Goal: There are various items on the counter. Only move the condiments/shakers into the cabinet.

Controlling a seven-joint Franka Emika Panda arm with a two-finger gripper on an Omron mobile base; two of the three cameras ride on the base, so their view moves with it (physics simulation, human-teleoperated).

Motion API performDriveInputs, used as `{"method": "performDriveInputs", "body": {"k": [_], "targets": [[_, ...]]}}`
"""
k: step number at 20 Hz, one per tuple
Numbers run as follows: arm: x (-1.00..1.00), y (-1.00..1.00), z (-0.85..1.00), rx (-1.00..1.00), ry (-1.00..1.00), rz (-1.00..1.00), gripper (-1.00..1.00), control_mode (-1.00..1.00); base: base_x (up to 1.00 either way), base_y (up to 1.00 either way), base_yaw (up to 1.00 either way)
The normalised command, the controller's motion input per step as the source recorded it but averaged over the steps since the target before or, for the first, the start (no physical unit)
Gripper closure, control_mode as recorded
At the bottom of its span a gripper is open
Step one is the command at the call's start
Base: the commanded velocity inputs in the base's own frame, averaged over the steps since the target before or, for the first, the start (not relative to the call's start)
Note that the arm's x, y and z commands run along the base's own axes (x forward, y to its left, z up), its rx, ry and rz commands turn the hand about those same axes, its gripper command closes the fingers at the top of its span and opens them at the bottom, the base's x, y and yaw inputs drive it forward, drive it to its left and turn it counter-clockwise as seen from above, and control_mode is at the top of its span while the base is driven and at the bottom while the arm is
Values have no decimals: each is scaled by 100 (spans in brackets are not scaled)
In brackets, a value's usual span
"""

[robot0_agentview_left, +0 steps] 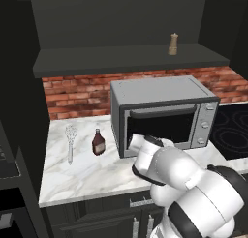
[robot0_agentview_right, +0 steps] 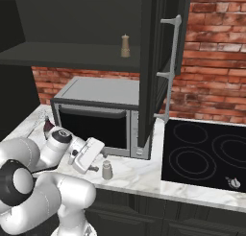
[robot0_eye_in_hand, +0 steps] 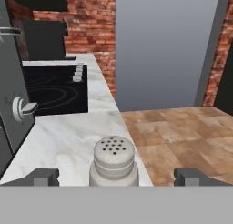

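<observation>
We see the gripper (robot0_eye_in_hand: pixel 116 176) spread wide, low over the front of the counter (robot0_agentview_left: pixel 92 171), with one dark fingertip (robot0_eye_in_hand: pixel 43 176) to each side of the shaker (robot0_eye_in_hand: pixel 113 161). The shaker stands upright on the marble near the counter's front edge, between the fingers but apart from both; nothing is pinched. From the right base view the gripper (robot0_agentview_right: pixel 98 165) reaches sideways toward the shaker (robot0_agentview_right: pixel 107 170), which stands just in front of the microwave (robot0_agentview_right: pixel 96 117), and how close the fingers come there is hard to judge from that angle.

The mill (robot0_agentview_left: pixel 173 44) stands upright on the shelf of the cabinet (robot0_agentview_left: pixel 126 60), above the microwave. The cabinet's door (robot0_agentview_right: pixel 156 62) hangs open, edge-on in the right base view.

The bottle (robot0_agentview_left: pixel 98 142) stands upright on the counter to the left of the microwave, with the whisk (robot0_agentview_left: pixel 70 142) lying just to the left of it, well apart from the shaker. The stovetop (robot0_agentview_right: pixel 206 158) lies to the right of the microwave, in front of the brick wall (robot0_agentview_right: pixel 211 62).
</observation>
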Motion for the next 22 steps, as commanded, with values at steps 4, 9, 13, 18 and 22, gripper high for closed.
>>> {"method": "performDriveInputs", "body": {"k": [4,9,13,18,22], "targets": [[5,-9,-19,-2,10,-2,-100,-100,0,0,0],[0,-11,-13,-5,14,-4,-100,-100,0,0,0],[0,-13,-12,-5,13,-5,-100,-100,0,0,0],[0,-15,-11,-3,14,-3,-100,-100,0,0,0],[-2,-15,-9,-3,8,-2,100,-100,0,0,0]]}}
